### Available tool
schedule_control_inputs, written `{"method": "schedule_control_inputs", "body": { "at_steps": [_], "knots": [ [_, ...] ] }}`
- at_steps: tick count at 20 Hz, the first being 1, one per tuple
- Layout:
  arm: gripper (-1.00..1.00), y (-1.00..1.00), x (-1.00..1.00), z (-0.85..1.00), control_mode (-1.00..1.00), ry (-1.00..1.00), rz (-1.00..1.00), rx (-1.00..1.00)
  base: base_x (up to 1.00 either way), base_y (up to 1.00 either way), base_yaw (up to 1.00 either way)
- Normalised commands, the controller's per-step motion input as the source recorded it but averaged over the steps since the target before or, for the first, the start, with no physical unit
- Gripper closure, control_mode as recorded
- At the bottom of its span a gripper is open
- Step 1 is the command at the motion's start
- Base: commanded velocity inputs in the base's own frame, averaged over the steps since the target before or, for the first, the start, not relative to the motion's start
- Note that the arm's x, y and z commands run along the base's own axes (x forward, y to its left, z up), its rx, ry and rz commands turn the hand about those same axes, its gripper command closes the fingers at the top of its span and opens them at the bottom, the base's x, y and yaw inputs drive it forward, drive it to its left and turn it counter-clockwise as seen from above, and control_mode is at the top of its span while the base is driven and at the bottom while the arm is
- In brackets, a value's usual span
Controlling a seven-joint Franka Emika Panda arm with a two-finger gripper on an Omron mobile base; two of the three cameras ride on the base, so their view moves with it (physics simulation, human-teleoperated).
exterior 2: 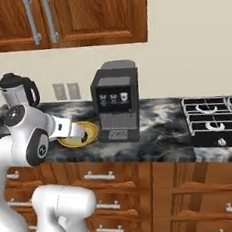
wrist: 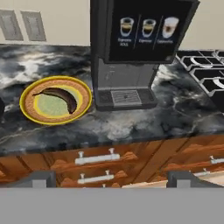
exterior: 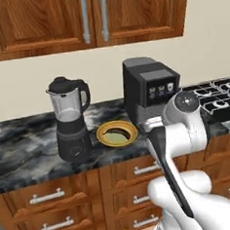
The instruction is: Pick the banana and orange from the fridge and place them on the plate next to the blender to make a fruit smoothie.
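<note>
- The banana (wrist: 59,96) lies curved across the yellow plate (wrist: 30,114), left of centre in the hand view, dark against the pale middle of the dish.
- The gripper (wrist: 111,180) sits at the bottom edge of that view. Its two fingertips (wrist: 39,178) stand wide apart, holding nothing, with the banana well above and nearer the left one.
- In the left base view the plate sits mid-frame on the marble counter (exterior: 26,143), between the blender (exterior: 71,118) and the black coffee machine (exterior: 149,92).
</note>
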Motion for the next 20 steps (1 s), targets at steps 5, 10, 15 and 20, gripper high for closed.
{"method": "schedule_control_inputs", "body": {
  "at_steps": [5,10,15,20],
  "knots": [
    [-1.00,0.00,0.00,0.00,1.00,0.00,0.00,0.00,0.00,0.00,-0.90],
    [-1.00,0.00,0.00,0.00,1.00,0.00,0.00,0.00,0.00,-0.04,-0.88],
    [-1.00,0.00,0.00,0.00,1.00,0.00,0.00,0.00,0.00,-0.39,-0.85],
    [-1.00,0.00,0.00,0.00,1.00,0.00,0.00,0.00,0.03,-0.57,-0.78]
  ]
}}
